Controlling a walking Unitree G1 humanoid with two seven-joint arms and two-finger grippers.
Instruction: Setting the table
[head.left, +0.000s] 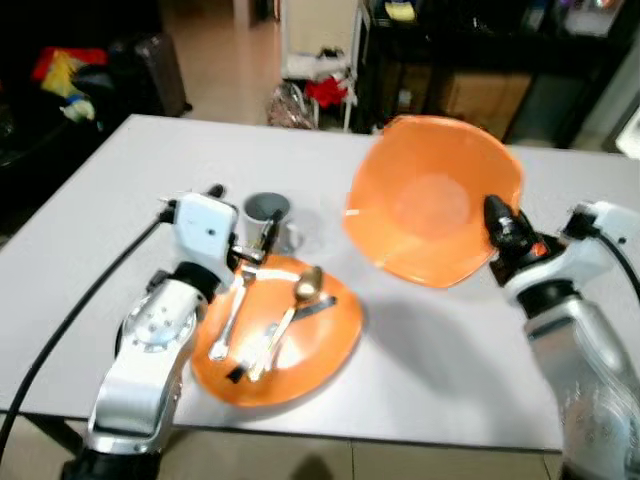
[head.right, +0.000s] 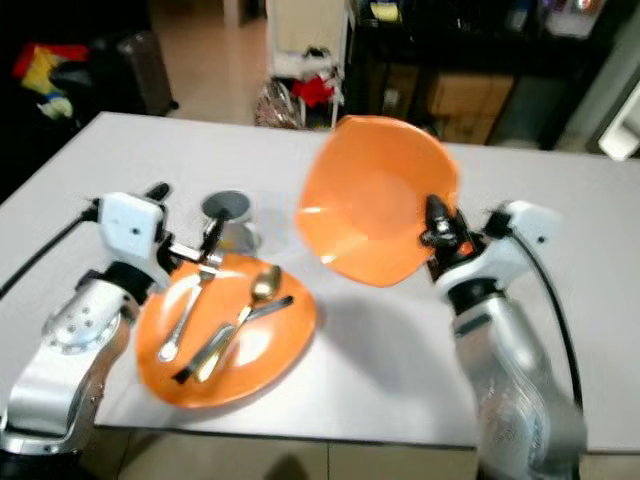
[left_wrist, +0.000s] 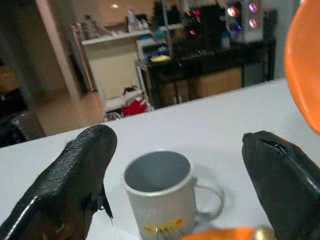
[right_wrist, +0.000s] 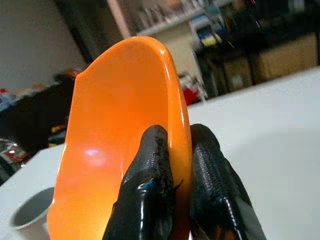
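Observation:
My right gripper (head.left: 500, 222) is shut on the rim of an orange bowl (head.left: 430, 200), holding it tilted above the white table (head.left: 450, 370); in the right wrist view the fingers (right_wrist: 150, 200) pinch the bowl's edge (right_wrist: 125, 130). An orange plate (head.left: 280, 335) lies near the table's front edge with a spoon (head.left: 300, 295), a fork (head.left: 228, 320) and another utensil on it. A grey mug (head.left: 268, 215) stands just behind the plate. My left gripper (head.left: 250, 235) is open, hovering over the plate's far edge and facing the mug (left_wrist: 160, 192).
Beyond the table's far edge are a tiled floor, a dark shelf unit (head.left: 480, 60) and red and white clutter (head.left: 320, 90). A black cable (head.left: 70, 320) runs from my left arm across the table's left part.

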